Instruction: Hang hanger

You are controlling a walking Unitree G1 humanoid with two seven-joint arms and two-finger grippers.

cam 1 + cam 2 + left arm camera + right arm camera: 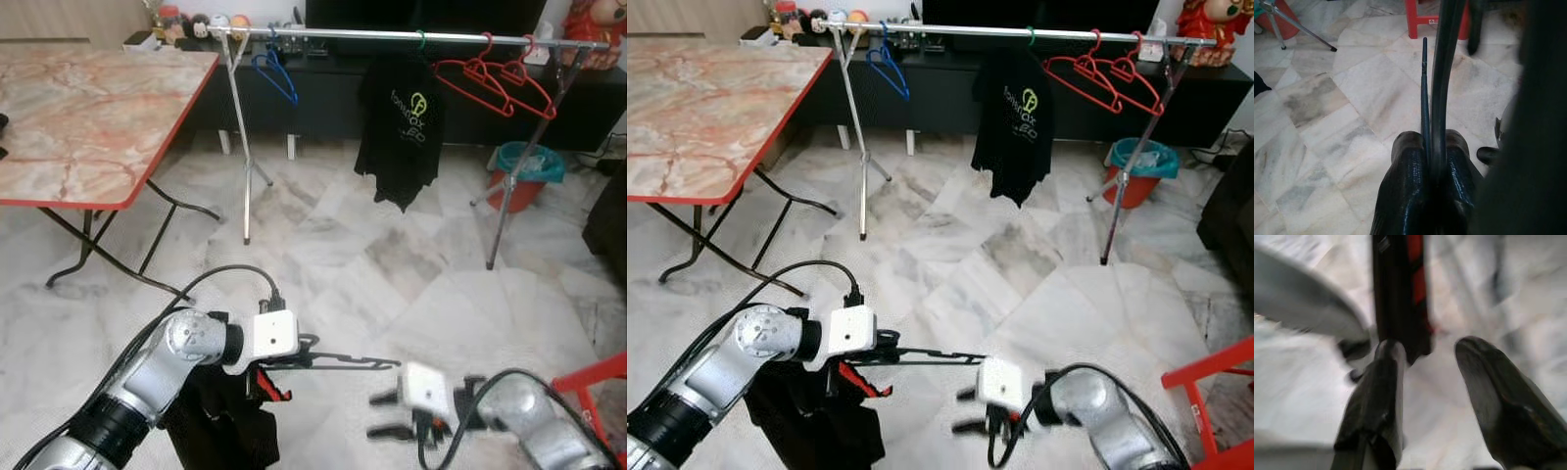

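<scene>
I'm well back from the clothes rail [392, 36], which carries a black shirt [400, 127], a blue hanger and two red ones; hanging is all ahead. My left gripper [1425, 147] has its jaws clamped on a thin dark hanger [343, 361] with a dark garment [220, 416] drooping under it, high over the floor. My right gripper [390, 414] sits just beside, jaws parted, empty.

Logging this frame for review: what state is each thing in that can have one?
Left claw: shut on thin black hanger, held high.
Right claw: open, holding nothing.
Black printed T-shirt: hanging on silver metal clothes rail.
Two red plastic hangers: hung, bare.
Blue hanger: hung, bare.
</scene>
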